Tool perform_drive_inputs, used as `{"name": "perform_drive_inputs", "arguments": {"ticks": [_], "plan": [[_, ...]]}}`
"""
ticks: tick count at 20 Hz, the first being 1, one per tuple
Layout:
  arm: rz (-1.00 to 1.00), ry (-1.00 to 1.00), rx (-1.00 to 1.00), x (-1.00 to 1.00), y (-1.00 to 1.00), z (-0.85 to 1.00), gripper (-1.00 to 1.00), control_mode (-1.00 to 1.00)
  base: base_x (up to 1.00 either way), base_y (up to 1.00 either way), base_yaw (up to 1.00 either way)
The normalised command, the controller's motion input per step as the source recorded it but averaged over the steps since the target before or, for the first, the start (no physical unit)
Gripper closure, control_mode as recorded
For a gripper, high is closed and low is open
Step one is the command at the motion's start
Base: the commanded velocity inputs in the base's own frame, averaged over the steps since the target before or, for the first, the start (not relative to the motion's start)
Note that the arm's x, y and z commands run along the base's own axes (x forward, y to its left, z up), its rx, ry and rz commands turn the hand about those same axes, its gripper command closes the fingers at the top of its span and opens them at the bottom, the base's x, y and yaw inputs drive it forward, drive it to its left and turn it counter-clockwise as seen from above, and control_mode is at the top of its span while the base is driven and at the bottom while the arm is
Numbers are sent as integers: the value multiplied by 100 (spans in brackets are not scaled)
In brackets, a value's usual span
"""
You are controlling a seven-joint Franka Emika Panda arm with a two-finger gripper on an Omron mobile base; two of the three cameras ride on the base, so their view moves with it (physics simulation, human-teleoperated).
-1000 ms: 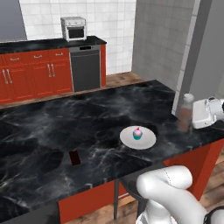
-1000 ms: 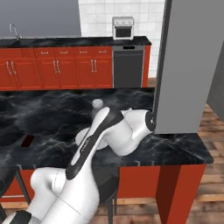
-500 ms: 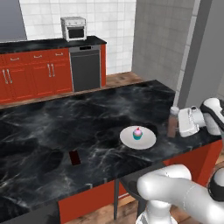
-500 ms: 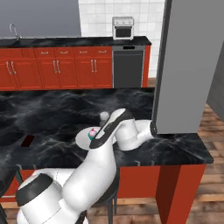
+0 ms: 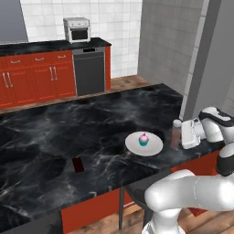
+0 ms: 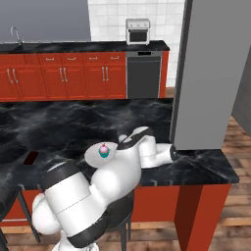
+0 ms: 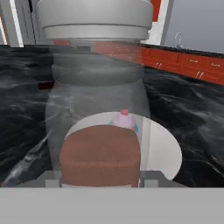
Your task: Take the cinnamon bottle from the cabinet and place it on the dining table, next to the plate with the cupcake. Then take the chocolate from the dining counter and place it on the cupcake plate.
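Cinnamon bottle (image 5: 176,133) looks light, rigid and slick-walled, so I grip mid-body. My gripper (image 5: 183,134) is pinching it upright beside the plate (image 5: 155,147).

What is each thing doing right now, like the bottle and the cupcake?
cinnamon bottle: upright, held beside the plate.
gripper: shut on the bottle.
plate: flat on the dining table.
cupcake: upright on the plate.
chocolate: lying flat on the table, apart from the plate.
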Motion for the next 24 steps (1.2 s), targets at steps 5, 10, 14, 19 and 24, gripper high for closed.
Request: {"name": "perform_drive_inputs", "arguments": {"ticks": [5, 10, 14, 19, 24], "plan": [[0, 0, 0, 42, -3, -44, 100, -100, 0, 0, 0], [0, 0, 0, 28, -12, -45, 100, -100, 0, 0, 0], [0, 0, 0, 34, -8, -34, 100, -100, 0, 0, 0], [0, 0, 0, 9, -16, -7, -100, -100, 0, 0, 0], [0, 0, 0, -27, -3, 28, -100, -100, 0, 0, 0]]}}
